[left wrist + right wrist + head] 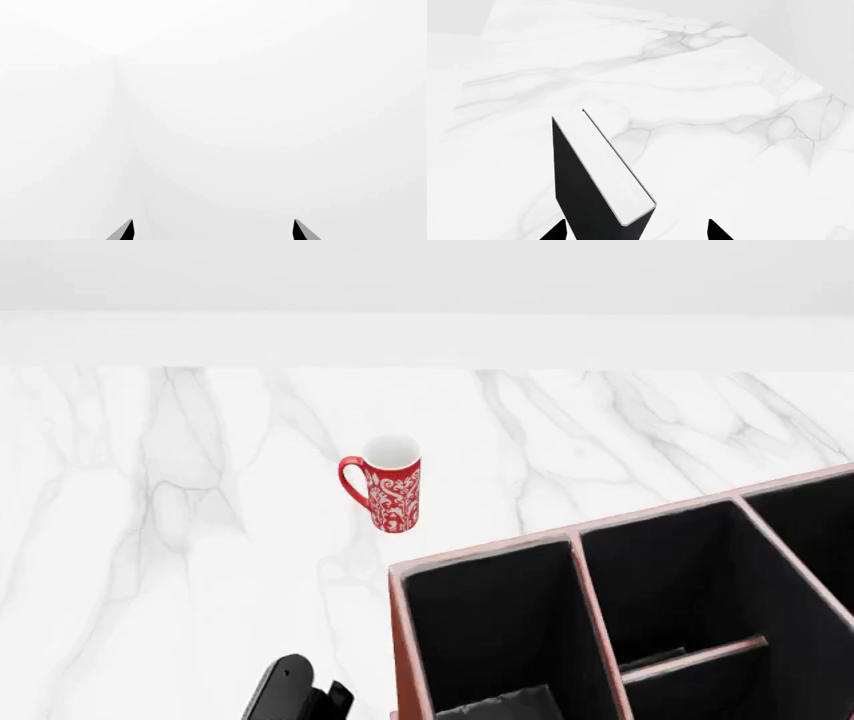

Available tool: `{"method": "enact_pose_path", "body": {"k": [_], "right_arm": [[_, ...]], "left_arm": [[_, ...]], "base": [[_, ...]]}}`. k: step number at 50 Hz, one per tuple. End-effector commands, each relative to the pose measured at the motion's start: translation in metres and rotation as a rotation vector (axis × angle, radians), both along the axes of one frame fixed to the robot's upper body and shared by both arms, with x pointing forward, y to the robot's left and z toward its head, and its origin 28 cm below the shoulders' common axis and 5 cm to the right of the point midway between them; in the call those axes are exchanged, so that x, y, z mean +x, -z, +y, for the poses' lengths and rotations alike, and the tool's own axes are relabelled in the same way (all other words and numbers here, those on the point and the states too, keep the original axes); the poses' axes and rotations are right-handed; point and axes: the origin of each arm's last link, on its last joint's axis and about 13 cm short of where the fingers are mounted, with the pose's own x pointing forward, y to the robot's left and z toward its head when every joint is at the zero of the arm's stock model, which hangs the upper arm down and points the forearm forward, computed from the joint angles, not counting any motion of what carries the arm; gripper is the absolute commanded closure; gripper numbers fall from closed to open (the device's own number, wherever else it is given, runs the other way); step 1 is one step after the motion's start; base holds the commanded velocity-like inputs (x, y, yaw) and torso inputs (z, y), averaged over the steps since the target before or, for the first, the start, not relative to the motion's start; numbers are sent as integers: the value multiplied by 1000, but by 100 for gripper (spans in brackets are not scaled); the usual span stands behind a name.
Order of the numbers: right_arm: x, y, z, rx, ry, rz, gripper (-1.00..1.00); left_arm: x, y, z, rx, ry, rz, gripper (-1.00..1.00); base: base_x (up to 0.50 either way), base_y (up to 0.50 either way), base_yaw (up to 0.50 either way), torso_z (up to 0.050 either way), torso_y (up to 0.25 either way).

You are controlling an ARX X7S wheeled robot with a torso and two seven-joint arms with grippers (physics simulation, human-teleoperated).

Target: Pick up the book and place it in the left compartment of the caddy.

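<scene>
The book (602,180), black with white page edges, shows only in the right wrist view, over the marble table (707,100). It lies between the jaws of my right gripper (637,231), close against one fingertip (558,231) and clearly apart from the other. The jaws stand wide, so this gripper is open. My left gripper (212,230) is open and empty, facing a plain white wall. The reddish-brown caddy (574,536) stands at the lower right of the head view. Its large left compartment (487,620) is black inside, with a dark shape I cannot identify at the frame's bottom edge.
A red patterned mug (387,485) stands upright on the marble table (160,540), beyond the caddy's left corner. A black part of my right arm (283,695) shows at the bottom edge, left of the caddy. A white wall runs behind the table.
</scene>
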Motion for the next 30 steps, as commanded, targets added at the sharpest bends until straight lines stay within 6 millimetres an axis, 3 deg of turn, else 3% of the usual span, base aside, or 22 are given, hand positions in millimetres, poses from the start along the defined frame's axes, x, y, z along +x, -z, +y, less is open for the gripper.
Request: {"method": "enact_pose_path", "body": {"k": [1, 30], "right_arm": [[10, -2, 9, 31, -11, 6, -100], [20, 13, 19, 34, -42, 41, -100]], "left_arm": [[-1, 1, 2, -8, -24, 17, -100], [10, -2, -1, 2, -28, 55, -100]], "base": [[0, 0, 0, 0, 0], [0, 0, 0, 0, 0]]}}
